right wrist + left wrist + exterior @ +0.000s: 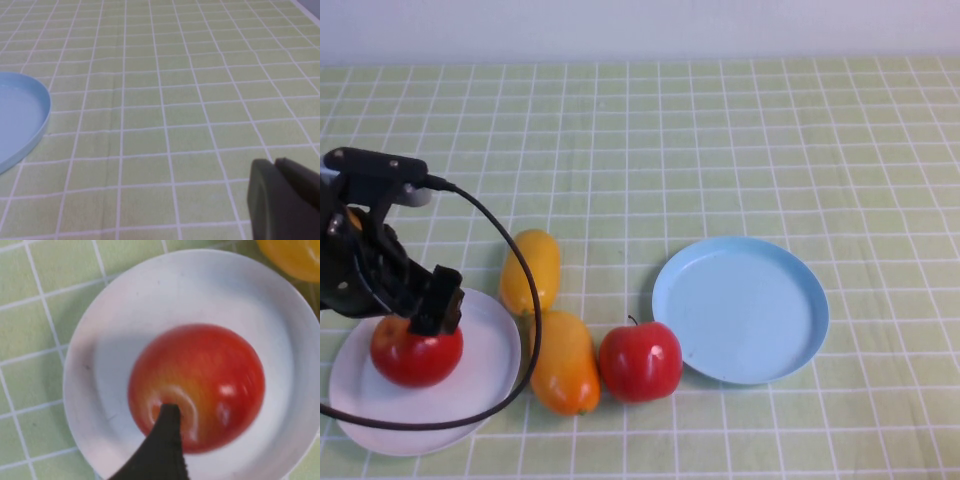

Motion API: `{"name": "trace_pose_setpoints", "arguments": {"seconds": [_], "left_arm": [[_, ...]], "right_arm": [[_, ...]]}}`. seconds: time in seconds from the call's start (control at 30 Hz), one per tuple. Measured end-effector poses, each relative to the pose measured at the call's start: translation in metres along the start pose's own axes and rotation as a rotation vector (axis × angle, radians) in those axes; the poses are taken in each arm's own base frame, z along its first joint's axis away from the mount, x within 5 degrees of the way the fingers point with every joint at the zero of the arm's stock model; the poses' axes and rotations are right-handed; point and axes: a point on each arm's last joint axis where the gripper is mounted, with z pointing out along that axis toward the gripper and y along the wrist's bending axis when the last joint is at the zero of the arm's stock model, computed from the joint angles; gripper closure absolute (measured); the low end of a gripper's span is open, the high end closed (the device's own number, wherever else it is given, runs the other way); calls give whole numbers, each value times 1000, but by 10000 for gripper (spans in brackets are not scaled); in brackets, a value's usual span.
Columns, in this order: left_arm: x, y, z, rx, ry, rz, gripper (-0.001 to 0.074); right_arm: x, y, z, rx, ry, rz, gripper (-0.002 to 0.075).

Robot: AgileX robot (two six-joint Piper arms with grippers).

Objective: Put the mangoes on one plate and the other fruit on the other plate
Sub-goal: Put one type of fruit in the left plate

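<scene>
One apple sits on the white plate at the table's near left corner. Right of it lie two mangoes, then the second apple, then the blue plate.

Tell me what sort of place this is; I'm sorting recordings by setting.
Probably a staged tabletop test bench: green checked tablecloth, plain wall, fruit and plates only. The left gripper is over an apple on the white plate; the right gripper is parked.

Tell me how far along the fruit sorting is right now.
Done: one apple sits on the white plate, the open left gripper over it. Left: second apple and both mangoes on the cloth; blue plate bare. Right gripper shut, away.
</scene>
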Motion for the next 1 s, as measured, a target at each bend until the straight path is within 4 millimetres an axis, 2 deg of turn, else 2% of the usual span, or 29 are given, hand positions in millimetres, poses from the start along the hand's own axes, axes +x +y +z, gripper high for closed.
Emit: {"name": "trace_pose_setpoints", "arguments": {"seconds": [0.13, 0.23, 0.43, 0.53, 0.73, 1.0], "left_arm": [[-1, -8, 0, 73, -4, -62, 66], [-3, -31, -1, 179, -20, -36, 66], [-8, -97, 1, 314, -73, 307, 66], [-9, -120, 6, 336, -84, 519, 66], [-20, -140, 9, 339, -124, 901, 66], [-26, -144, 10, 315, -183, 1092, 66]], "right_arm": [[0, 0, 0, 0, 0, 0, 742], [0, 0, 0, 0, 0, 0, 742], [0, 0, 0, 0, 0, 0, 742], [0, 0, 0, 0, 0, 0, 743], [0, 0, 0, 0, 0, 0, 743], [0, 0, 0, 0, 0, 0, 742]]}}
